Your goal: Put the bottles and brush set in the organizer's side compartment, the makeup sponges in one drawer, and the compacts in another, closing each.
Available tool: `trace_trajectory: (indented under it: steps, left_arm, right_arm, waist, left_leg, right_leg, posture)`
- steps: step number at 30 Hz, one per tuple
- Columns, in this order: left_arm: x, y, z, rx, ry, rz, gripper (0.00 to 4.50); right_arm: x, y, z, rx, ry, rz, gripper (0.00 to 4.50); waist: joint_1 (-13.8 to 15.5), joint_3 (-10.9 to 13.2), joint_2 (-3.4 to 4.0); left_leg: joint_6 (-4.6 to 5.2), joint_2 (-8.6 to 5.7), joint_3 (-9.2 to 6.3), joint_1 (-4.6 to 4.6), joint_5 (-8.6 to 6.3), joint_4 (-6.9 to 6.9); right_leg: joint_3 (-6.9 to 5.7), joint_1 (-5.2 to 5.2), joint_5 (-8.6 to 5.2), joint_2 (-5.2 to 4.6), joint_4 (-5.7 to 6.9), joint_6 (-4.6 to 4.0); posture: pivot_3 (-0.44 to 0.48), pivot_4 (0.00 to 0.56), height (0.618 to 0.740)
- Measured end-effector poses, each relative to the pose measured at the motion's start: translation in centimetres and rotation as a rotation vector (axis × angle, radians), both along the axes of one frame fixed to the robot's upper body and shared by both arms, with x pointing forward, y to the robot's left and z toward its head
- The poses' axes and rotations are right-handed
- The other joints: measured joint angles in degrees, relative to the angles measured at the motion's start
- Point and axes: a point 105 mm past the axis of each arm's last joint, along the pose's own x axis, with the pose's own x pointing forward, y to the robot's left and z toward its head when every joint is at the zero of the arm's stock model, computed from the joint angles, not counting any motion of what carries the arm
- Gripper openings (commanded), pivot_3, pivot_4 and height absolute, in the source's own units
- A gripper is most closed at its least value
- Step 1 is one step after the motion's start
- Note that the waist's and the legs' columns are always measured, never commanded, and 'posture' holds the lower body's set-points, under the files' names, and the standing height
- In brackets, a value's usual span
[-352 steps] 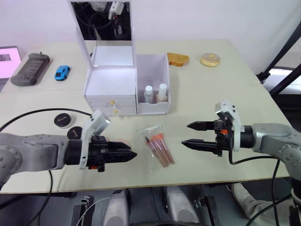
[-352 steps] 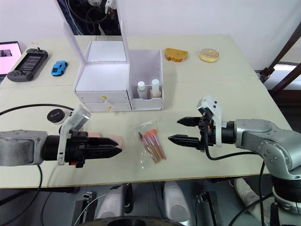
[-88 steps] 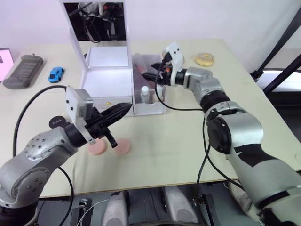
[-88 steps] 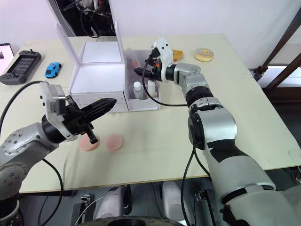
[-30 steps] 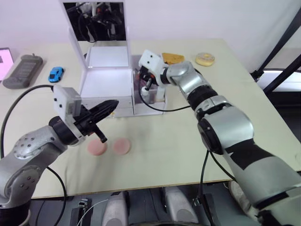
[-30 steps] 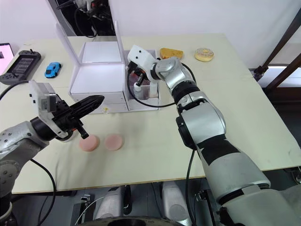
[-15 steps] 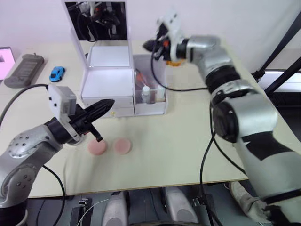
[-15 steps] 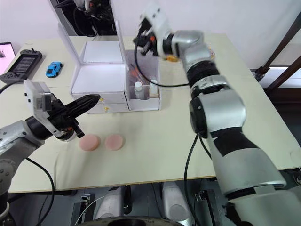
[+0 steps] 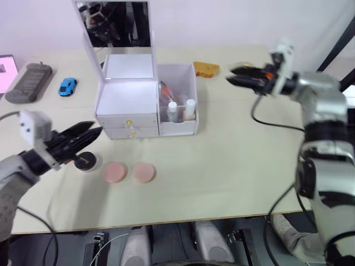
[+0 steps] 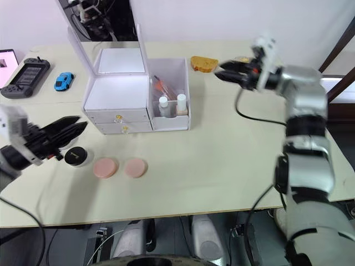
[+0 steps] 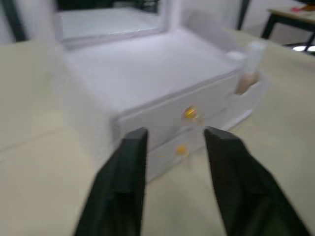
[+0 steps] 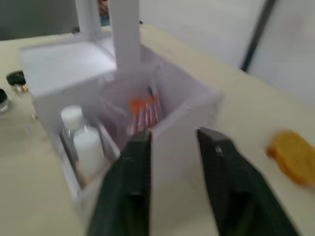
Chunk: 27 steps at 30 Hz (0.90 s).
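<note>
Looking at the head cameras, you've got the organizer (image 10: 136, 94) at the table's centre with its mirror lid upright and both gold-knobbed drawers pushed in. Side compartment (image 10: 169, 91) on its right end already holds the two bottles (image 10: 172, 105) at the front and the brush set (image 10: 160, 86) leaning behind them, bristles up. Two makeup sponges (image 10: 119, 167) lie side by side on the table in front of the drawers, just apart from each other. One compact (image 10: 74, 156) sits left of the sponges, right by your left gripper (image 10: 69, 128); second compact I can't make out. Left gripper is moving well above the table left of the organizer, fingers spread and empty, pointed at the drawer fronts. Right gripper (image 10: 224, 71) is up in the air well right of the organizer, near the bread slice (image 10: 206, 63) and donut (image 10: 242, 59), fingers parted, holding nothing. Toy car (image 10: 62, 81) and game controller (image 10: 28, 71) sit far left.
</note>
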Motion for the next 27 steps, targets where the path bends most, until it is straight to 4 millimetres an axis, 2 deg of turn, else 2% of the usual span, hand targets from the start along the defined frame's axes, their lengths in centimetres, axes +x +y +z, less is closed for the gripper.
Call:
trace_trajectory:
  steps: [2, 4, 8, 10, 13, 21, 22, 25, 27]
  left_arm:
    - [-0.4, 2.0, -0.7, 0.023, 0.004, 0.055, 4.37]
    - [-1.2, 4.1, -1.8, 0.044, 0.029, 0.115, 4.45]
    - [-2.3, 7.2, -3.9, 0.079, 0.065, 0.197, 4.45]
    - [-3.2, 9.4, -4.9, 0.087, 0.079, 0.277, 4.45]
    - [-4.4, 11.5, -6.1, 0.08, 0.099, 0.361, 4.45]
    - [-4.8, 12.3, -5.9, 0.085, 0.075, 0.391, 4.45]
    - [-4.7, 12.3, -5.8, 0.083, 0.076, 0.388, 4.45]
    - [-4.3, 11.7, -5.2, 0.086, 0.055, 0.367, 4.45]
    - [-4.1, 11.4, -4.9, 0.097, 0.042, 0.361, 4.45]
  right_arm:
    - [-1.1, -1.6, -2.0, -0.012, 0.012, -0.052, 4.43]
    - [-2.3, -3.8, -3.9, -0.012, 0.039, -0.131, 4.48]
    - [-3.8, -7.1, -5.4, -0.015, 0.023, -0.267, 4.48]
    - [-4.6, -9.1, -6.4, -0.019, 0.016, -0.349, 4.48]
    - [-5.7, -11.4, -8.4, -0.019, 0.046, -0.459, 4.48]
    - [-5.7, -12.8, -8.7, -0.022, 0.03, -0.579, 4.48]
    - [-5.7, -12.9, -8.7, -0.024, 0.028, -0.584, 4.48]
    - [-5.8, -12.4, -9.3, -0.049, 0.043, -0.573, 4.48]
    - [-5.6, -11.6, -9.0, -0.053, 0.047, -0.545, 4.48]
  waist:
    - [-0.2, 0.0, 0.01]
    - [-0.4, 0.0, 0.03]
    - [-0.5, 0.0, 0.03]
    - [-0.5, 0.0, -0.01]
    - [-0.6, 0.0, -0.02]
    - [-0.5, 0.0, -0.02]
    - [-0.5, 0.0, 0.05]
    - [-1.0, 0.2, 0.52]
    - [-0.9, 0.4, 0.85]
  left_leg:
    - [0.0, 0.0, 0.07, 0.01, 0.0, 0.05]
    - [-0.01, 0.0, 0.21, 0.05, 0.0, 0.14]
    - [-0.02, 0.0, 0.31, 0.2, -0.01, 0.25]
    - [-0.04, 0.0, 0.32, 0.24, -0.02, 0.24]
    - [-0.04, 0.0, 0.41, 0.23, -0.03, 0.16]
    - [-0.04, 0.02, 0.46, 0.23, -0.02, 0.07]
    - [-0.03, -0.06, 0.29, 0.1, -0.02, -0.01]
    - [0.19, -1.07, -2.27, 0.3, 0.12, -0.04]
    - [0.38, -2.2, -4.15, 0.32, 0.27, -0.04]
  right_leg:
    - [0.03, -0.01, -0.02, -0.03, -0.01, -0.05]
    - [0.12, -0.01, 0.0, -0.08, 0.0, -0.08]
    - [0.19, 0.07, 0.1, -0.17, -0.03, -0.23]
    - [0.18, 0.11, 0.12, -0.21, -0.1, -0.26]
    - [0.19, 0.09, 0.12, -0.3, -0.21, -0.29]
    - [0.2, 0.03, 0.15, -0.3, -0.2, -0.32]
    - [0.01, 0.27, 0.14, -0.42, -0.27, -0.31]
    - [-2.67, 1.75, -0.27, -1.48, -0.58, -0.18]
    - [-4.1, 2.17, -0.97, -2.42, -0.17, -0.21]
  posture:
    - [0.0, 0.15, 0.738]
    - [0.0, 0.15, 0.738]
    - [0.0, 0.15, 0.738]
    - [0.0, 0.15, 0.738]
    - [0.0, 0.15, 0.738]
    - [0.0, 0.15, 0.738]
    - [0.0, 0.15, 0.738]
    - [0.0, 0.15, 0.738]
    - [0.0, 0.15, 0.738]
